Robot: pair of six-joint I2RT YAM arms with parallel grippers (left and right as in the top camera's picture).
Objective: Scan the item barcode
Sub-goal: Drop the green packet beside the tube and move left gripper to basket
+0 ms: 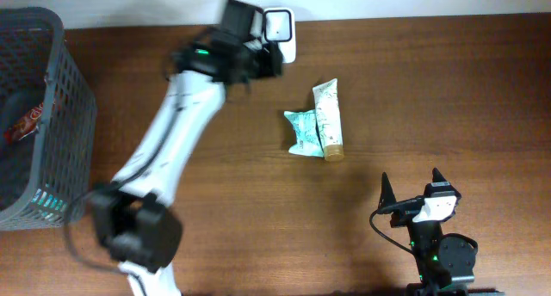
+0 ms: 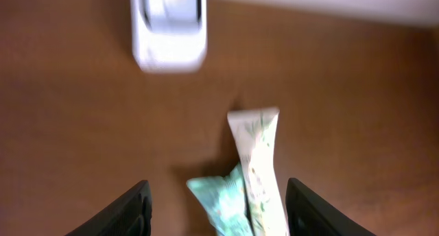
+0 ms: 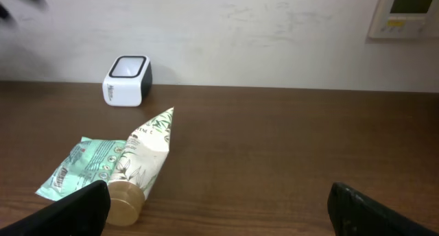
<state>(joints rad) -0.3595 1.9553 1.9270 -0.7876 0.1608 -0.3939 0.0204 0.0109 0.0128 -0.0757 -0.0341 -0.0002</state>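
The white barcode scanner (image 1: 280,33) with a dark window stands at the table's far edge, also in the left wrist view (image 2: 169,30) and right wrist view (image 3: 127,79). A white leaf-printed tube (image 1: 328,117) with a gold cap lies mid-table, touching a green packet (image 1: 301,132) on its left. My left gripper (image 2: 218,212) hovers open between scanner and items, with nothing in it; tube (image 2: 257,160) and packet (image 2: 219,198) show below it. My right gripper (image 1: 411,182) rests open at the front right, well short of the tube (image 3: 147,150) and packet (image 3: 86,164).
A dark mesh basket (image 1: 73,81) stands at the left edge with a red packet (image 1: 26,120) inside. The left arm (image 1: 172,132) stretches diagonally from the front left towards the scanner. A pale wall runs behind the table.
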